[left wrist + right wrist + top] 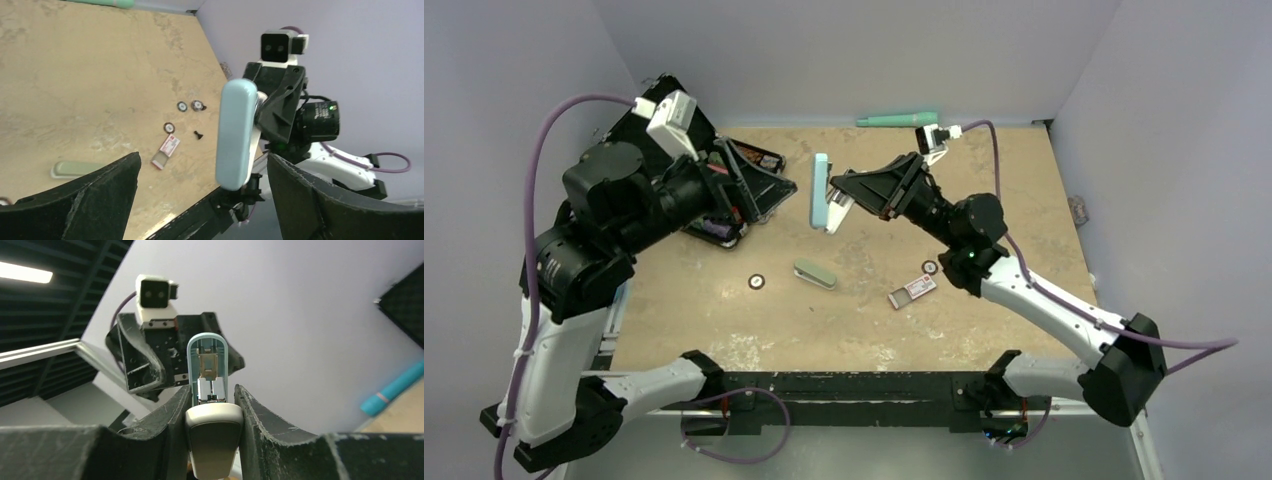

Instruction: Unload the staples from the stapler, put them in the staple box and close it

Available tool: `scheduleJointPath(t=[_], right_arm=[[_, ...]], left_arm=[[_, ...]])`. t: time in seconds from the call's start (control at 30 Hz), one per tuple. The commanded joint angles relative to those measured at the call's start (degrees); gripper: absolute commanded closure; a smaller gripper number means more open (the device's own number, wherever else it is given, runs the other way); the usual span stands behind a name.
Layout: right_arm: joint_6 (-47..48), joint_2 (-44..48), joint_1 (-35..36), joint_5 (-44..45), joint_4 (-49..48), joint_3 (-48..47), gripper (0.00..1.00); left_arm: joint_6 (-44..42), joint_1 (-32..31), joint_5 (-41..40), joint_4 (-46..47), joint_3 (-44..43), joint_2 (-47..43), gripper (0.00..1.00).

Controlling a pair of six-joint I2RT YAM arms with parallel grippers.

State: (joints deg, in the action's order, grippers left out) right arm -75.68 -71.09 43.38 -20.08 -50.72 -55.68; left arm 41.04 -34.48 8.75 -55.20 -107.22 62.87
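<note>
The stapler (821, 190) is light blue with a white and grey base, and it is held up above the table's back middle. My right gripper (842, 208) is shut on its base (213, 440), a finger pressed on each side. The blue lid (207, 357) is swung up, baring the metal magazine (211, 390); I cannot make out staples in it. My left gripper (759, 195) stands wide open to the left of the stapler, not touching it. In the left wrist view the lid (236, 135) hangs beyond the spread fingers (320, 200).
A red and white staple box (913, 290) lies open on the table next to small round pieces (930, 267). A pale green oblong (814, 273) lies mid-table. A teal pen (897, 120) rests by the back wall. A black case (769, 195) sits back left.
</note>
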Motion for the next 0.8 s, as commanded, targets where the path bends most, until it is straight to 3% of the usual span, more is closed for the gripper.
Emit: scheduleJointPath(t=[0.0, 0.17, 0.27, 0.57, 0.77], right_arm=[[5.83, 6.54, -2.94, 2.89, 12.79, 0.80, 1.00], [14.24, 9.77, -5.72, 8.81, 38.19, -3.34, 1.00], [17.71, 9.21, -6.41, 10.47, 47.01, -5.35, 1.00], [22.98, 1.38, -11.40, 12.50, 61.49, -11.34, 1.00], [26.22, -7.21, -16.74, 7.67, 62.79, -12.70, 1.00]], left_arm=[[-4.39, 0.40, -6.75, -3.01, 4.85, -4.90, 0.00], [-5.86, 0.36, -8.38, -3.38, 12.43, -9.81, 0.02], [-5.48, 0.38, -7.63, -1.97, 16.57, -11.56, 0.03], [-4.38, 0.31, -3.51, 5.19, 26.46, -10.28, 0.06], [-5.96, 0.34, -3.03, 6.02, 28.21, -6.88, 0.08]])
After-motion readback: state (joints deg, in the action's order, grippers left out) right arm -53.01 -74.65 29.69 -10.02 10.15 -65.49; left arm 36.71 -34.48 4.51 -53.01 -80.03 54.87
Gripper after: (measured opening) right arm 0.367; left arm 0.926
